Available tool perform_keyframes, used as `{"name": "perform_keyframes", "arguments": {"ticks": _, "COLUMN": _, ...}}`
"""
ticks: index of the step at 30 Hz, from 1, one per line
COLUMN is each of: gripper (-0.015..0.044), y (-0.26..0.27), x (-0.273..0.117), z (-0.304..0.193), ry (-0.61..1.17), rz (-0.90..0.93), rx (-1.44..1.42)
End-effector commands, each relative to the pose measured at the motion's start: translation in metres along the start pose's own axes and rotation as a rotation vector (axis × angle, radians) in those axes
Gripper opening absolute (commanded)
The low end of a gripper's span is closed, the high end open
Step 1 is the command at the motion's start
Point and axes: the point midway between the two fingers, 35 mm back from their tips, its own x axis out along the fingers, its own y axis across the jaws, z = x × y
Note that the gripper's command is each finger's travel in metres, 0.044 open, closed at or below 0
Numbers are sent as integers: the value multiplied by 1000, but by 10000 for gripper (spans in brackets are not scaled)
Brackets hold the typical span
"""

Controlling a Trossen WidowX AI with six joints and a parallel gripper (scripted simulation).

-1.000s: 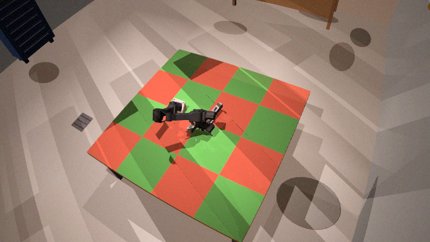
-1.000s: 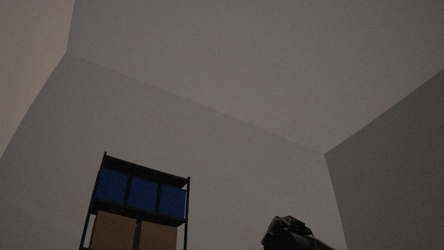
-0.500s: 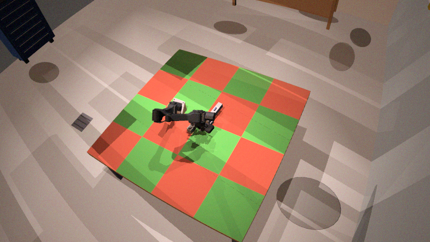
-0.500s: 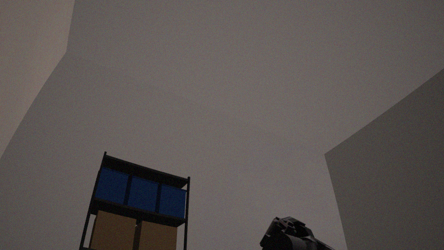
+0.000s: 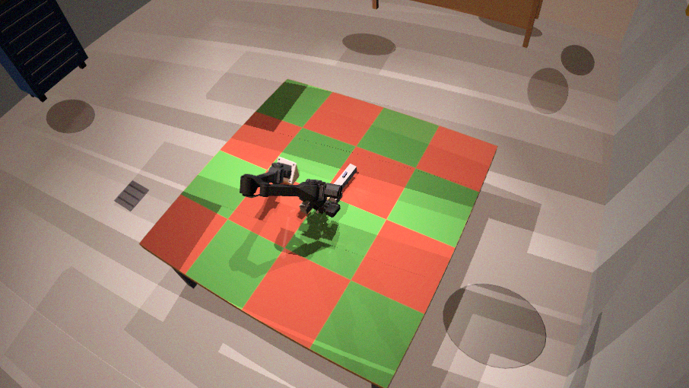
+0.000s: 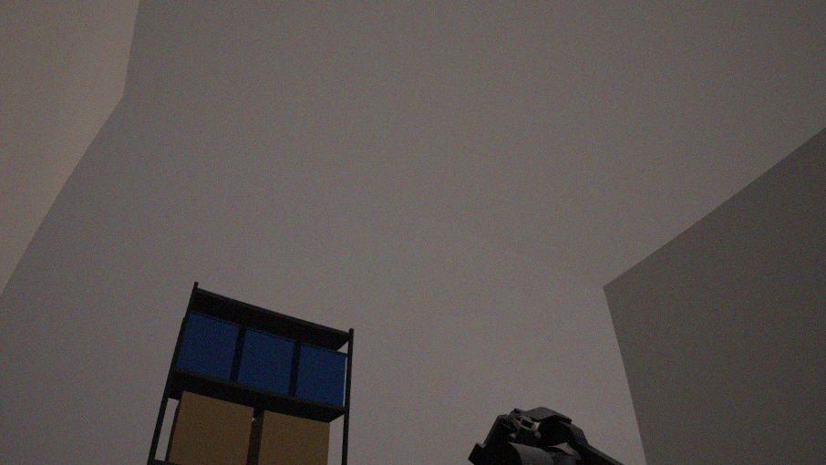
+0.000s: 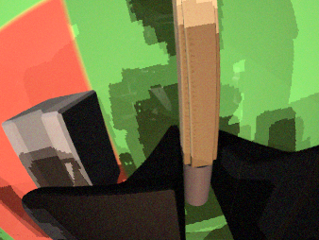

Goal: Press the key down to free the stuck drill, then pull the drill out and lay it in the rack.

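Note:
The drill (image 7: 200,90) shows in the wrist view as a long tan ribbed bar with a grey-brown round end. My gripper (image 7: 185,130) (image 5: 322,210) is shut on it near that round end. The far end of the drill runs out of the top of the wrist view, so I cannot see what is there. A grey block (image 7: 33,139) (image 5: 305,207) with a dark side stands left of my fingers. A white bar (image 5: 344,178) with a small dark blue mark lies behind the gripper, partly hidden by the arm. I cannot tell which piece is the rack, and the key cannot be made out.
The black arm (image 5: 279,190) (image 6: 534,450) reaches from its white base plate (image 5: 293,172) across the red and green checkered table (image 5: 395,260). A dark shadow of the arm falls on the table. A shelf (image 6: 260,398) with blue bins stands by the wall.

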Motion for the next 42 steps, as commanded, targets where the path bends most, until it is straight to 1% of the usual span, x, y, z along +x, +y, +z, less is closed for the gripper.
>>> {"name": "perform_keyframes", "arguments": {"ticks": 1, "gripper": 0, "y": -2, "x": -3, "z": -7, "ry": 0, "rz": -11, "rx": 4}}
{"name": "perform_keyframes", "arguments": {"ticks": 28, "gripper": 0, "y": -3, "x": -3, "z": -47, "ry": 1, "rz": -12, "rx": 4}}
{"name": "perform_keyframes", "arguments": {"ticks": 42, "gripper": 0, "y": 1, "x": -8, "z": -40, "ry": 1, "rz": -11, "rx": 4}}
